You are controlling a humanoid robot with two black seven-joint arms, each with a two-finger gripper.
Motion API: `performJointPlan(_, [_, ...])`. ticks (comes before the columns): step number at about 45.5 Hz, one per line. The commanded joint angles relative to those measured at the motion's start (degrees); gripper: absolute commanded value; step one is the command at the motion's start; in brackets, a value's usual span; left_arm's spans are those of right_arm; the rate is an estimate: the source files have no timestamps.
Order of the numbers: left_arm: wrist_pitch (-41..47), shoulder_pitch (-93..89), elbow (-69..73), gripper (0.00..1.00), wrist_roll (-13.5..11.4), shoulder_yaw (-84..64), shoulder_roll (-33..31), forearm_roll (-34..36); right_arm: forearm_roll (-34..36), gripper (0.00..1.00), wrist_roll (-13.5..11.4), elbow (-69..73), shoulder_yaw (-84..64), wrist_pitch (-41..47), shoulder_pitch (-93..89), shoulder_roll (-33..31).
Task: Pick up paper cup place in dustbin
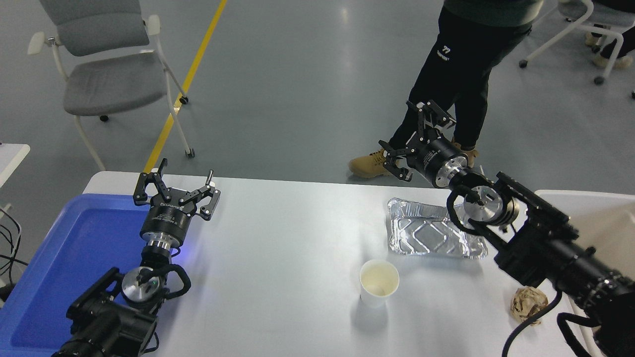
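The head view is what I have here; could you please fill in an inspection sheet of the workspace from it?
Surface: white table, nothing spilled.
Job's things: paper cup upright, empty, ungripped; dustbin at the right edge, mostly hidden by the arm.
Clutter: foil tray, crumpled brown paper ball, blue tray.
Grippers: left gripper open, parked by the blue tray; right gripper open, raised beyond the far edge.
Cables: black cables at the left edge.
Surroundings: person walking close behind, grey chair.

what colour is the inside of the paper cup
Cream, a pale yellowish white, inside the white paper cup; it shows best in the head view, looking down into it.
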Motion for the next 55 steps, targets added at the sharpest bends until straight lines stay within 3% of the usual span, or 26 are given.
performJointPlan(1, [0.02, 0.0, 0.0, 0.99, 0.06, 0.0, -0.06, 0.0, -0.29, 1.0, -0.32, 3.66, -11.43, -1.3, 9.74, -9.18])
performJointPlan(19, [0.02, 0.0, 0.0, 0.99, 0.06, 0.08, 0.02, 0.0, 0.06, 1.0, -0.24, 9.72, -40.42, -0.42, 36.72, -18.06])
performJointPlan(29, [0.02, 0.0, 0.0, 0.99, 0.05, 0.0, 0.02, 0.0, -0.03, 1.0, 0.03, 21.49, -62.58, 0.28, 52.98, -18.77])
performJointPlan(42, [0.02, 0.0, 0.0, 0.99, -0.03, 0.0, 0.02, 0.0, -0.47, 1.0, 0.2, 31.08, -78.85, 2.13, 69.34, -13.68])
performJointPlan(55, [0.02, 0.0, 0.0, 0.99, -0.03, 0.0, 0.02, -0.08, -1.34, 1.0, 0.2, 33.89, -85.88, 8.55, 79.53, -6.29])
